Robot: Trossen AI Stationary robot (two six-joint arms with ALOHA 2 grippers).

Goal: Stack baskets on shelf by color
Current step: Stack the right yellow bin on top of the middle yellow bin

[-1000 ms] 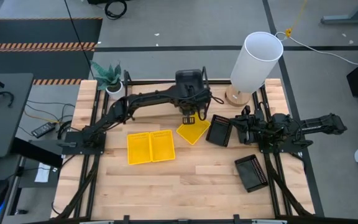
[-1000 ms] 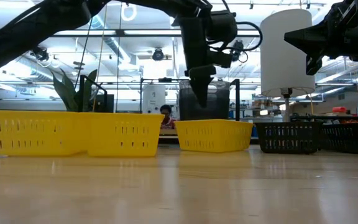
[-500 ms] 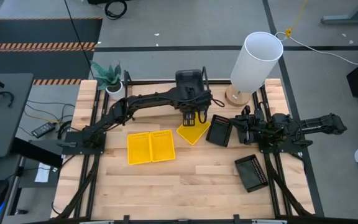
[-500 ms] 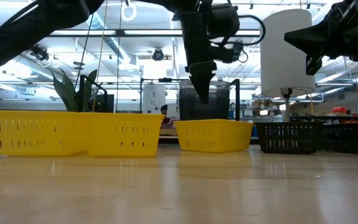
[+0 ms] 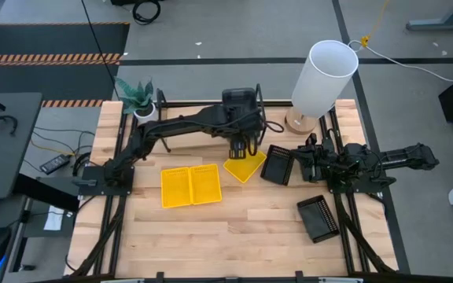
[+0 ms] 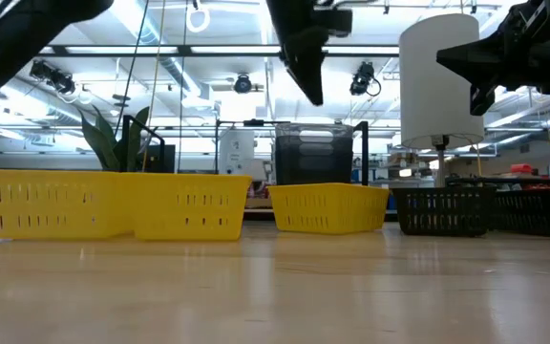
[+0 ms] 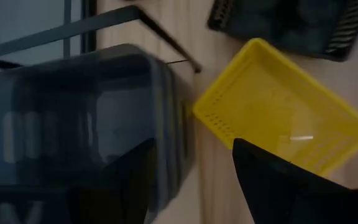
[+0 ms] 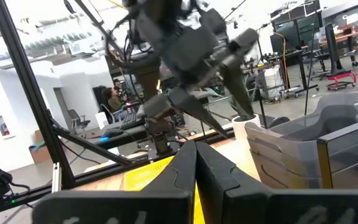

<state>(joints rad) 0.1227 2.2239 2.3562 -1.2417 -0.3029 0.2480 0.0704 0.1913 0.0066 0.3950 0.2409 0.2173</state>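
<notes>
Baskets lie spread over the counter: two yellow ones touching side by side, a third yellow basket tilted near the back, two black ones to the right. The left gripper hangs above the third yellow basket beside the stacked grey baskets, jaws parted and empty. The right gripper waits near the black baskets, jaws clenched together.

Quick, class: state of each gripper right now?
Left gripper: open, empty, above the tilted yellow plastic basket and grey basket stack.
Right gripper: shut, holding nothing visible.
</notes>
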